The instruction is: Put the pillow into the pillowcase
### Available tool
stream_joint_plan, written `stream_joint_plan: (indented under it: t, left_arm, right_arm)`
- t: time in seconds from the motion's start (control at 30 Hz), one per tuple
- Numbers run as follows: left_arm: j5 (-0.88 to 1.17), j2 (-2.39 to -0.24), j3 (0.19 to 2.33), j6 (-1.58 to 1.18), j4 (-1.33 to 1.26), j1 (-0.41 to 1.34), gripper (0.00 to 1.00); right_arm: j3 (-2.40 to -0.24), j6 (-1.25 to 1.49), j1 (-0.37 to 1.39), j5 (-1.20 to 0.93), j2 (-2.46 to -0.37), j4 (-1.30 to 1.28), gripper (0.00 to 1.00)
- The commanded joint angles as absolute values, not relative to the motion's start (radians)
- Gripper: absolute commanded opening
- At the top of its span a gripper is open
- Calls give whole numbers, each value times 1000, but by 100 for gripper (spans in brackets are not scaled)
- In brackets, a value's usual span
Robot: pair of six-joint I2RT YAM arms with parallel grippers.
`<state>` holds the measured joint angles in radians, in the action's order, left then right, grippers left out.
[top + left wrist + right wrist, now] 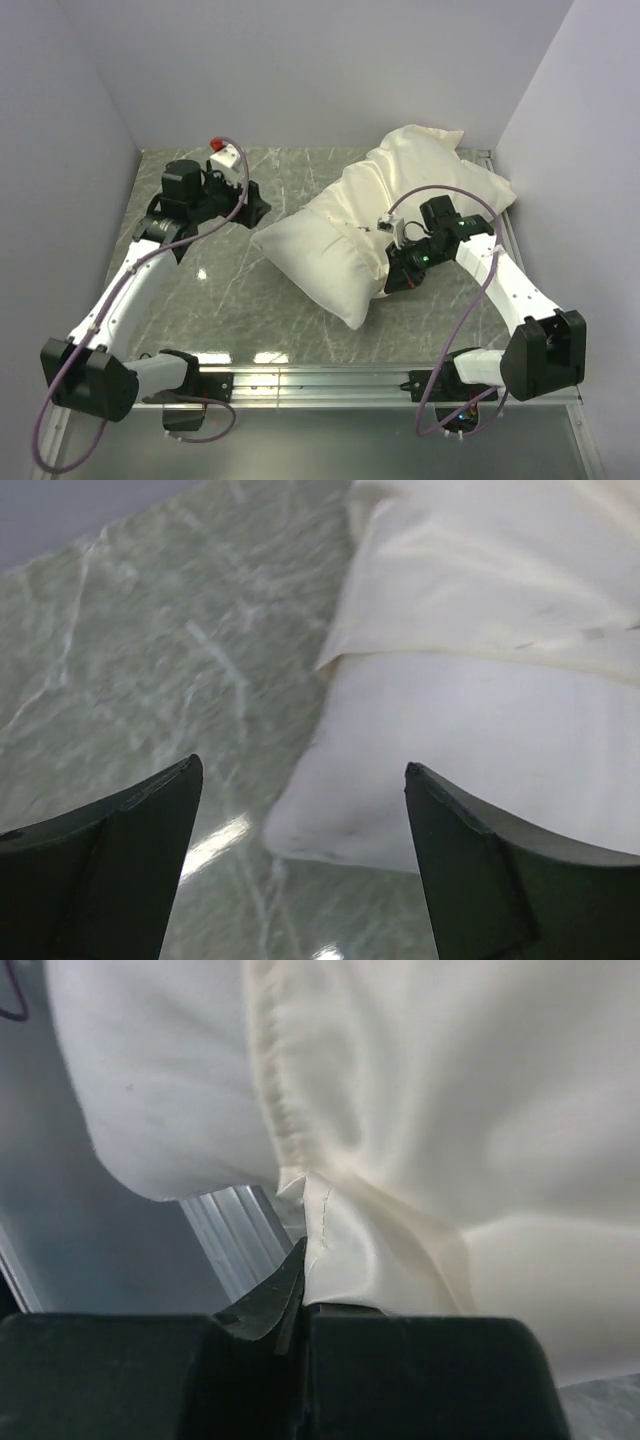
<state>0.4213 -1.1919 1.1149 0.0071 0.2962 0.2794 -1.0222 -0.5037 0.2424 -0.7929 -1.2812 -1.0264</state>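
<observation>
The pillow [310,262] lies across the middle of the table, its far right part inside the cream pillowcase [425,170]. Its white near-left end sticks out of the case mouth. My right gripper [397,272] is shut on the hemmed edge of the pillowcase at the near side. The right wrist view shows the gripper [305,1265] pinching the cream pillowcase [450,1110], with the white pillow [160,1080] to the left. My left gripper [258,210] is open and empty just left of the pillow's corner. The left wrist view shows that gripper [300,770], the pillow [450,770] and the pillowcase [500,570].
An aluminium rail [320,380] runs along the table's near edge and also shows in the right wrist view [225,1230]. Grey walls close in the left, back and right sides. Bare marble table [200,280] lies left of the pillow.
</observation>
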Motion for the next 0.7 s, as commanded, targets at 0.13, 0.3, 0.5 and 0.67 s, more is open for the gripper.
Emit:
stream_joint_plan:
  t: [0.13,0.3,0.5,0.67]
  left_arm:
    - [543,-1437,1034,285,339,179,78]
    - [560,-1447,980,232,252,381,75]
    - [611,-1408,971,6,55,572,56]
    - [609,-1410,1003,48,126,641,68]
  right_arm:
    - [-1019,-482,230,-496,-1336,-913,0]
    - [-1048,-460,229,-518,-1393,-858,0]
    - [-1091,-459,254,-627,-1427,-876,0]
    - [-1082,-509,241,-479,-1416,-882,0]
